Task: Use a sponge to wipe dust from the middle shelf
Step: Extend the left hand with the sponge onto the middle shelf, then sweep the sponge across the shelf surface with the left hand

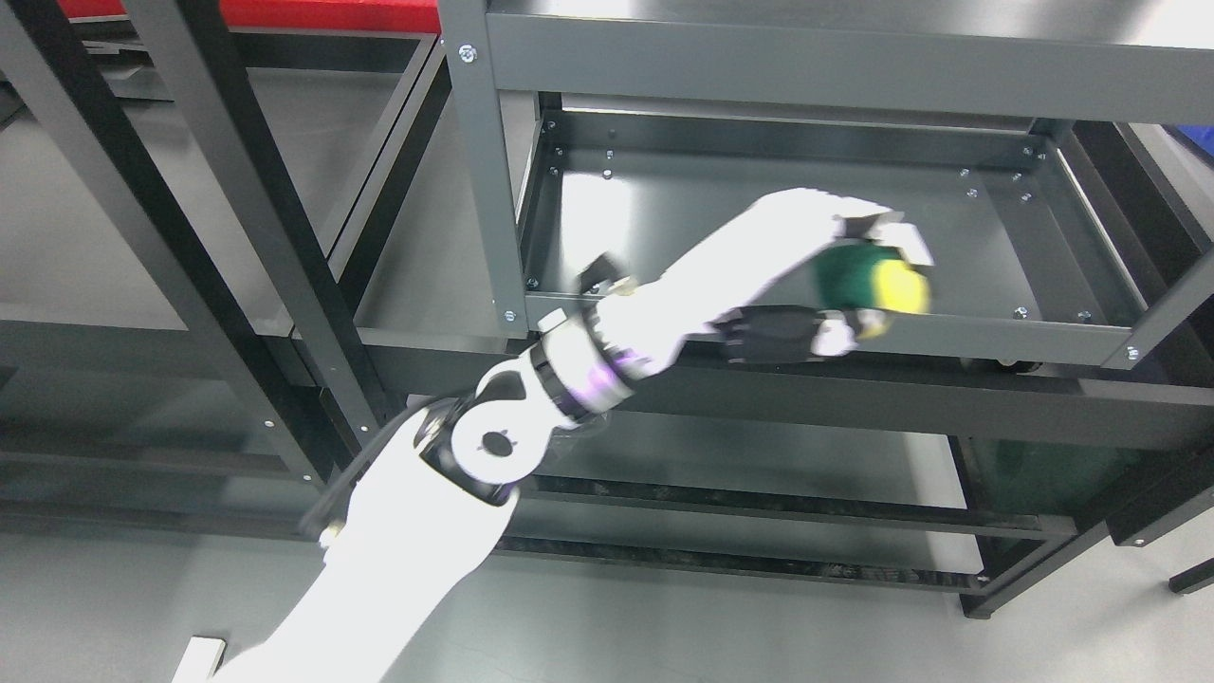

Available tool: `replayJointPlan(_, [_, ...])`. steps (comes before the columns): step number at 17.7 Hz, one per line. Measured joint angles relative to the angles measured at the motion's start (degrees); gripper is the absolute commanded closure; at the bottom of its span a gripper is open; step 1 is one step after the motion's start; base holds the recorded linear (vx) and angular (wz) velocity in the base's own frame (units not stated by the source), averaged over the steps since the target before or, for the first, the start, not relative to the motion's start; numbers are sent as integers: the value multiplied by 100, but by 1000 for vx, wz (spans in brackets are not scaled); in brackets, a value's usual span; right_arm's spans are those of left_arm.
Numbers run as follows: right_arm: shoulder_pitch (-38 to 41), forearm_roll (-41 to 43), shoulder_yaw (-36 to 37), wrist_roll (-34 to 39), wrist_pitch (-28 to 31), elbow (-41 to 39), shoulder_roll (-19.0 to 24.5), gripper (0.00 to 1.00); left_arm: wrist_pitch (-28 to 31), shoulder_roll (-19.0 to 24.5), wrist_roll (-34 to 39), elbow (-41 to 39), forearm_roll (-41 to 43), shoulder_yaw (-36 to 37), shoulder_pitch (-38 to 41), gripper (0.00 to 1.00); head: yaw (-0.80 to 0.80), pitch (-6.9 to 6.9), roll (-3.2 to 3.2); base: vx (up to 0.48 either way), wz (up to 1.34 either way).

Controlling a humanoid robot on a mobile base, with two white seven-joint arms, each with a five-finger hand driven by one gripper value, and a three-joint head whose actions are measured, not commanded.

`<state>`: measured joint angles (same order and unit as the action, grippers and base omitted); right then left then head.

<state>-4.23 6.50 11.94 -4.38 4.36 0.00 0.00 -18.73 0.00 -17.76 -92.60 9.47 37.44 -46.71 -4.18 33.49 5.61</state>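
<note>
Left arm enters from lower left and reaches up to the grey metal rack (493,171). Left hand (835,275) is clamped around a sponge (877,283), green on one side, yellow on the other; fingers (773,334) wrap it from below. Sponge sits at the front rim of the middle shelf (683,218), toward its right half; contact with the shelf surface unclear due to motion blur. A second dark rack (190,209) stands left.

glossy white left arm (417,541) with black joint rings, white-and-black fingered hand (835,294).
</note>
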Motion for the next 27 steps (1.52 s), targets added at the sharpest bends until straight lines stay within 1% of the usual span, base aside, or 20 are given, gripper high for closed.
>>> replayJointPlan(2, [1, 0, 0, 8, 0, 0, 0, 0, 44, 0, -86, 40, 91, 503, -678, 98, 0, 0, 0, 2, -77])
replayJointPlan(7, [1, 0, 0, 18, 0, 0, 0, 0, 85, -1, -125, 286, 237, 1284, -2390, 98, 0, 0, 0, -1, -47])
replayJointPlan(9, [1, 0, 0, 18, 0, 0, 0, 0, -73, -1, -114, 481, 347, 1532, -3103, 98, 0, 0, 0, 0, 0])
replayJointPlan(12, [1, 0, 0, 18, 0, 0, 0, 0, -558, -1, -108, 883, 969, 1834, -3868, 98, 0, 0, 0, 0, 0])
replayJointPlan(15, [0, 0, 0, 18, 0, 0, 0, 0, -826, -1, -104, 1282, 1834, 2028, -4287, 98, 0, 0, 0, 0, 0])
replayJointPlan(19, [1, 0, 0, 19, 0, 0, 0, 0, -1327, -1, -71, 1803, 2900, 2073, -4567, 99, 0, 0, 0, 0, 0])
replayJointPlan(22, [1, 0, 0, 19, 0, 0, 0, 0, -1531, -1, -50, 2096, 3379, 2005, -4659, 99, 0, 0, 0, 0, 0])
replayJointPlan(24, [1, 0, 0, 19, 0, 0, 0, 0, -1741, -1, -108, 2230, 3558, 1918, -4663, 100, 0, 0, 0, 0, 0])
replayJointPlan(27, [1, 0, 0, 19, 0, 0, 0, 0, -2204, 1, -530, 2313, 3707, 1669, -4569, 100, 0, 0, 0, 0, 0])
